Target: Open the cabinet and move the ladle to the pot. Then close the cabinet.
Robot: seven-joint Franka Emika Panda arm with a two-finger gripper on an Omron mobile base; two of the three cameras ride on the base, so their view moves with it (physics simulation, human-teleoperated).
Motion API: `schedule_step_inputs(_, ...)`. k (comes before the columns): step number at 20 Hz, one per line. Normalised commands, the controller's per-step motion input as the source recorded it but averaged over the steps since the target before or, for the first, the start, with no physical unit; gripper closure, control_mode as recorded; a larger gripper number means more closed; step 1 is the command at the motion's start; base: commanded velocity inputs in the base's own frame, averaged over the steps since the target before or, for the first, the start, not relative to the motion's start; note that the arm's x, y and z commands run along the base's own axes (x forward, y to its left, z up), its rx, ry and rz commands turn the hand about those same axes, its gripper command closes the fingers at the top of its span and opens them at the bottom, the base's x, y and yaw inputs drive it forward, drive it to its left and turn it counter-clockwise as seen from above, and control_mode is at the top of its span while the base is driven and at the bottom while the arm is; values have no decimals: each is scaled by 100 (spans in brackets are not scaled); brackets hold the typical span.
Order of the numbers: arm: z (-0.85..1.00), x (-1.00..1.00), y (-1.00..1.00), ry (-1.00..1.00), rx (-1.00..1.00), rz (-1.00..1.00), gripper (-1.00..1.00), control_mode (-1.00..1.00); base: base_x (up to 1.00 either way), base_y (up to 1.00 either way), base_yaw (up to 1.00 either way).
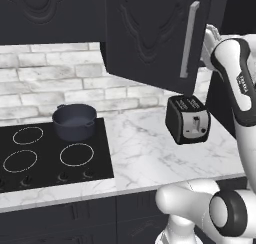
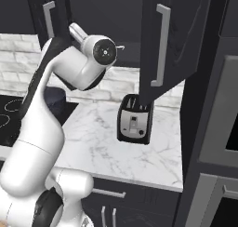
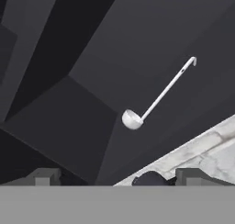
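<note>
The cabinet (image 1: 150, 33) stands open, its carved black door swung out over the counter; from the right base view its right door (image 2: 173, 40) hangs open too. Inside, the ladle (image 3: 160, 96) lies flat on the dark shelf (image 3: 92, 126), round bowl toward me and thin silvery handle running away to the upper right. My gripper (image 3: 118, 177) is open and hovers short of the ladle, nothing between its fingertips (image 3: 43, 176). The dark blue-grey pot (image 1: 75, 120) sits lidless on the back right burner of the stove; the arm half hides the pot (image 2: 56, 100).
A black toaster (image 1: 187, 119) stands on the marble counter (image 1: 140, 153) under the open door. The black cooktop (image 1: 30, 158) lies to the left. A tall dark oven column (image 2: 209, 128) borders the counter on the right. The second door's bar handle (image 2: 47, 16) is right of my arm.
</note>
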Motion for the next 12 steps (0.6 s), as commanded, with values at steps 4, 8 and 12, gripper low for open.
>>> schedule_step_inputs(4,0,-22,94,-2,0,9,-100,-100,0,0,0)
schedule_step_inputs(8,0,-21,84,0,0,8,-100,-100,0,0,0)
schedule_step_inputs(12,0,-19,72,0,0,8,-100,-100,0,0,0)
